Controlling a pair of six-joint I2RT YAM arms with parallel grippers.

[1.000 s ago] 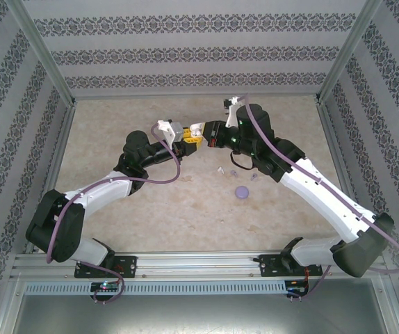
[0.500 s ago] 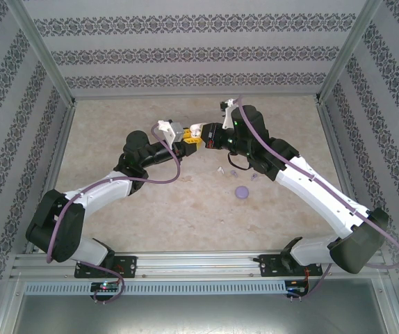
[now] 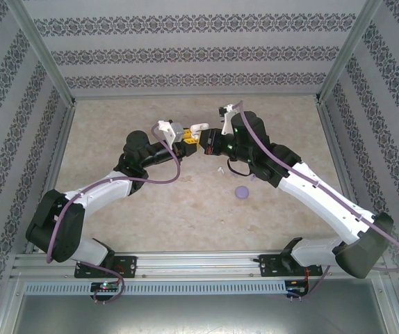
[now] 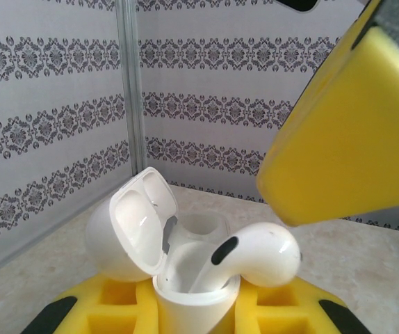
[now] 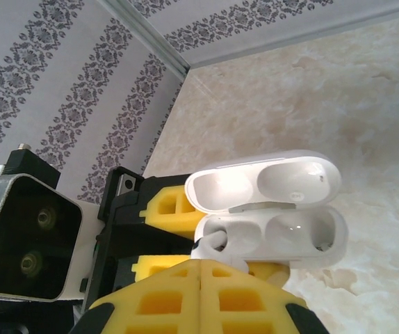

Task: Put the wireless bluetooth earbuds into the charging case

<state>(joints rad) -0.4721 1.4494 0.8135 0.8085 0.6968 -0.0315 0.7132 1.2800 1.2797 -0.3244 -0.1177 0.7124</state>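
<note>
Over the table (image 3: 151, 209), we see the left gripper (image 4: 196, 309) clamped narrowly on the base of the white charging case (image 5: 269, 233), whose lid stands hinged open. The right gripper (image 5: 199, 268) has its fingers pressed fully together, holding nothing, with the white earbud (image 4: 258, 259) just beyond their tips. The earbud's stem is partly down in one socket of the case.

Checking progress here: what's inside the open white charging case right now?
One white earbud sits partly in one well of the charging case; the other well looks empty. The case wall hides the earbud's stem tip, so its depth cannot be seen.
</note>
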